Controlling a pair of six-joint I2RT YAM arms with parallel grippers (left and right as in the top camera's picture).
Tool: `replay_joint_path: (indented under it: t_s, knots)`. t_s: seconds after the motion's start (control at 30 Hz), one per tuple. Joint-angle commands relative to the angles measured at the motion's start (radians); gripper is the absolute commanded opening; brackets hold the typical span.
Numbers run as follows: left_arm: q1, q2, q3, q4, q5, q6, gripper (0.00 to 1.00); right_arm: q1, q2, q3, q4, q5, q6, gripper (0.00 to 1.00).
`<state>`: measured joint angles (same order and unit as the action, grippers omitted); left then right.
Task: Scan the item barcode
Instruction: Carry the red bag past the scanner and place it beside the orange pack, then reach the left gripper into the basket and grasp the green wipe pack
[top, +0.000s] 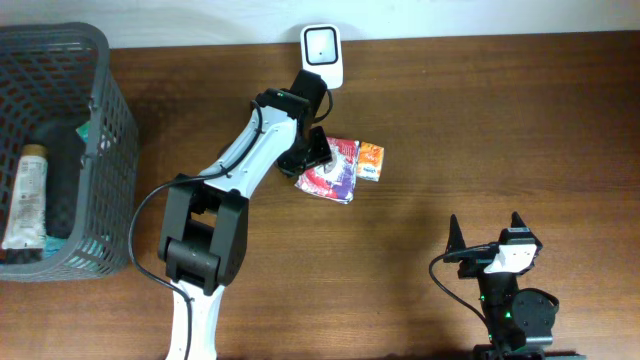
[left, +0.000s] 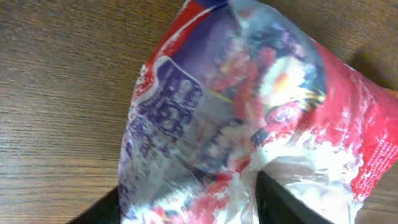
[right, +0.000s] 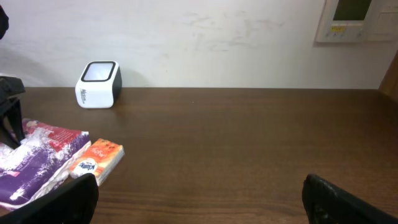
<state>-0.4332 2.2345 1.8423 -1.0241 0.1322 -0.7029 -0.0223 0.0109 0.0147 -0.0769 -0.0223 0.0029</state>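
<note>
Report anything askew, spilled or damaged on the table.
The crinkled purple-and-red snack bag lies skewed near the barcode scanner, touching the orange packet, with the left end effector at its edge. Nothing looks spilled or torn.

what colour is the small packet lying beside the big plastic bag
Orange with some white. The small packet shows best in the right wrist view.

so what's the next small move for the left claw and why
Probably lift the left claw straight up off the bag: the bag lies on the table by the orange pack, fingers apart either side, and the basket holds more items.
</note>
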Motion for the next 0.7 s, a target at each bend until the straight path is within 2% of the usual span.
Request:
replay_joint_path:
  t_s: [0.0, 0.03, 0.1, 0.2, 0.27, 0.4, 0.47, 0.5, 0.53, 0.57, 0.67]
  knots:
    - [0.022, -0.05, 0.037, -0.016, 0.01, 0.125, 0.62, 0.008, -0.007, -0.009, -0.001, 0.012, 0.002, 0.99]
    - [0.029, -0.074, 0.064, -0.032, 0.009, 0.183, 0.66, 0.008, -0.007, -0.009, -0.001, 0.012, 0.002, 0.99]
    - [0.04, -0.129, 0.093, -0.055, -0.039, 0.227, 0.68, 0.008, -0.007, -0.009, -0.001, 0.012, 0.002, 0.99]
    - [0.056, -0.241, 0.105, -0.071, -0.22, 0.24, 0.68, 0.008, -0.007, -0.009, -0.001, 0.012, 0.002, 0.99]
    - [0.071, -0.332, 0.106, -0.07, -0.337, 0.294, 0.67, 0.008, -0.007, -0.009, -0.001, 0.012, 0.002, 0.98]
    - [0.15, -0.525, 0.106, -0.061, -0.509, 0.294, 0.7, 0.008, -0.007, -0.009, -0.001, 0.012, 0.002, 0.98]
    - [0.253, -0.61, 0.106, -0.054, -0.605, 0.294, 0.8, 0.008, -0.007, -0.009, -0.001, 0.012, 0.002, 0.99]
    - [0.288, -0.623, 0.106, -0.054, -0.604, 0.294, 0.82, 0.008, -0.007, -0.009, -0.001, 0.012, 0.002, 0.99]
    - [0.34, -0.636, 0.106, -0.055, -0.604, 0.294, 0.94, 0.008, -0.007, -0.009, -0.001, 0.012, 0.002, 0.99]
    - [0.387, -0.637, 0.105, -0.056, -0.603, 0.294, 1.0, 0.008, -0.007, -0.009, -0.001, 0.012, 0.002, 0.99]
    - [0.526, -0.636, 0.105, -0.077, -0.6, 0.293, 0.99, 0.008, -0.007, -0.009, -0.001, 0.012, 0.002, 0.99]
